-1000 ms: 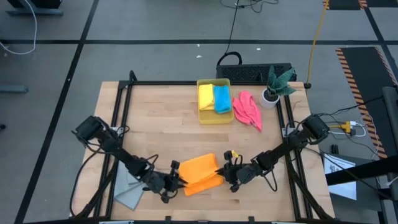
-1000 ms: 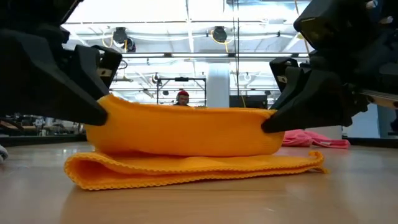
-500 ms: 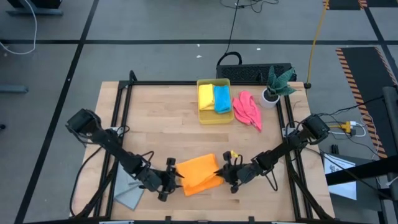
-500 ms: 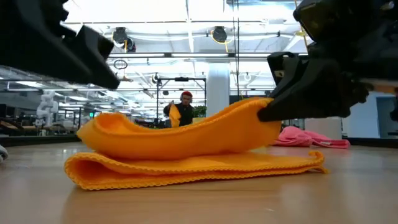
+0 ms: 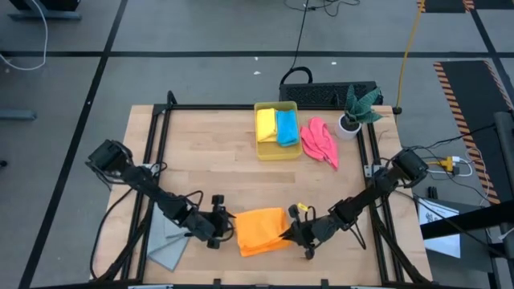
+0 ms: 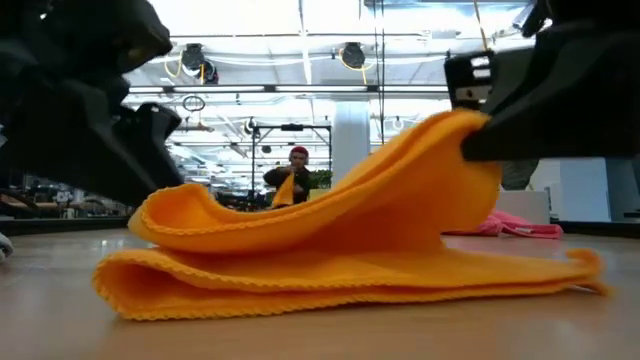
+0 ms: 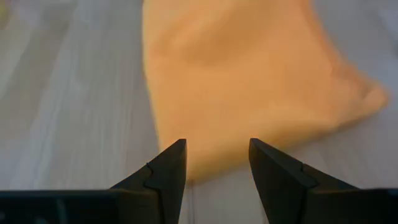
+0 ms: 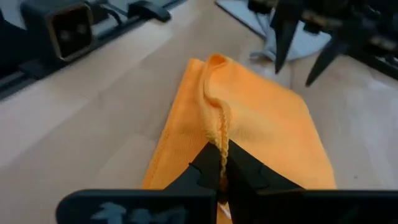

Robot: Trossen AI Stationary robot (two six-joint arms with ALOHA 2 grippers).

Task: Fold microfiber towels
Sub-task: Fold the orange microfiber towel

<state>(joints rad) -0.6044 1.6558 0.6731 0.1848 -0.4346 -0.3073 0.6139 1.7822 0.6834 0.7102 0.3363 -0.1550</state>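
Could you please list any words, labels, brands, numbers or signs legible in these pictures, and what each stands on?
None can be read: no print shows on the orange towel, the yellow bin or the table.
White sheet beside the table: marks too small to read.

No readable text, labels, brand marks or numbers in any view (checked high, low and both wrist views). The striped orange-and-black floor marking [image 5: 464,112] beside the tabletop [image 5: 217,160] is a pattern only, no lettering. Papers on the floor [image 5: 438,215] near the right arm are too small to read.
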